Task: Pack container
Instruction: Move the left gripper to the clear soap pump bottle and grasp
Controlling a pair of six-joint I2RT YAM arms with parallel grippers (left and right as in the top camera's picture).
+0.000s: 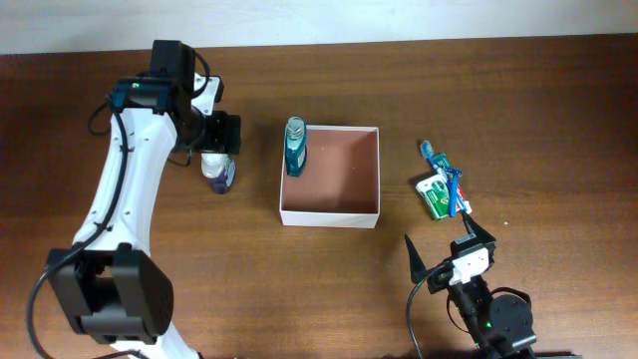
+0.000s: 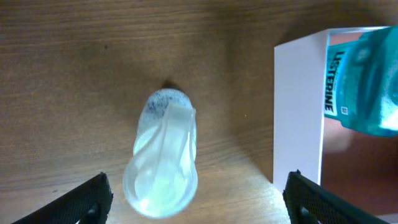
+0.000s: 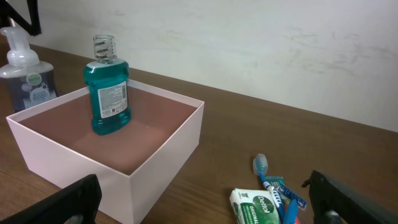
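The container (image 1: 329, 215), a white-walled square box with a pinkish-brown floor, sits mid-table. A teal mouthwash bottle (image 1: 295, 147) stands upright in its far-left corner. A white foam pump bottle (image 1: 217, 172) stands on the table left of the container. My left gripper (image 1: 215, 148) is open just above it. In the left wrist view the pump bottle (image 2: 163, 155) lies between the spread fingers (image 2: 198, 208), untouched, with the container wall (image 2: 298, 112) to the right. My right gripper (image 1: 449, 254) is open and empty near the front edge, right of the container.
A green-and-white soap pack (image 1: 433, 194) and a blue toothbrush (image 1: 447, 179) lie on the table right of the container. In the right wrist view they sit low at the right, the soap (image 3: 258, 208) beside the toothbrush (image 3: 270, 180).
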